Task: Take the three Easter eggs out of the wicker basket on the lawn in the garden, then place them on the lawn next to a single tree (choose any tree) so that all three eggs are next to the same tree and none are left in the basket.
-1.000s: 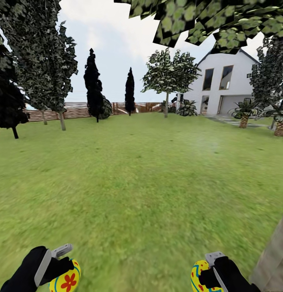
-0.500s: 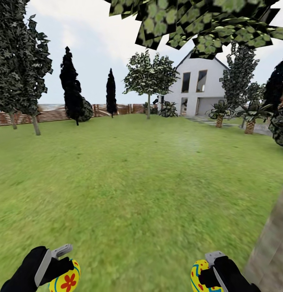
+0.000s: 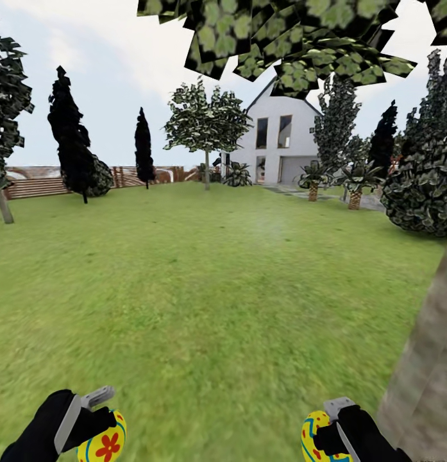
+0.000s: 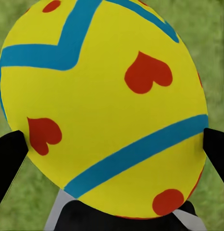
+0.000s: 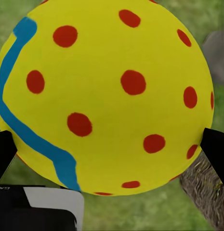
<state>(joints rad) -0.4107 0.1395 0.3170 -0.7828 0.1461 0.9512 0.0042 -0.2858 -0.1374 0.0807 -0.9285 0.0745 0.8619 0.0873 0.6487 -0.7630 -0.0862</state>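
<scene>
My left gripper [image 3: 100,431] is shut on a yellow Easter egg [image 3: 106,441] with a red flower and blue stripes, low at the left of the head view; the same egg [image 4: 104,106] bulges between the black fingers [image 4: 8,161]. At the lower right my right gripper [image 3: 324,436] is shut on a second yellow egg [image 3: 313,436], which has red dots and a blue line [image 5: 107,96]. A thick mottled grey-brown tree trunk [image 3: 425,378] rises just right of the right gripper, with its bright-green leaves [image 3: 281,38] overhead. The lawn [image 3: 210,289] stretches ahead. The wicker basket and third egg are out of view.
Far across the grass stand a white house [image 3: 274,144], a brown slatted fence [image 3: 37,183], dark cypresses [image 3: 72,144], a leafy tree [image 3: 207,125] and small palms [image 3: 313,179]. A dense bush [image 3: 422,186] sits at the right. The trunk [image 5: 205,190] lies close beside the right egg.
The whole view has swung to the right, so the house and trees slid left and more of the near trunk came in. Both grippers keep their eggs unchanged.
</scene>
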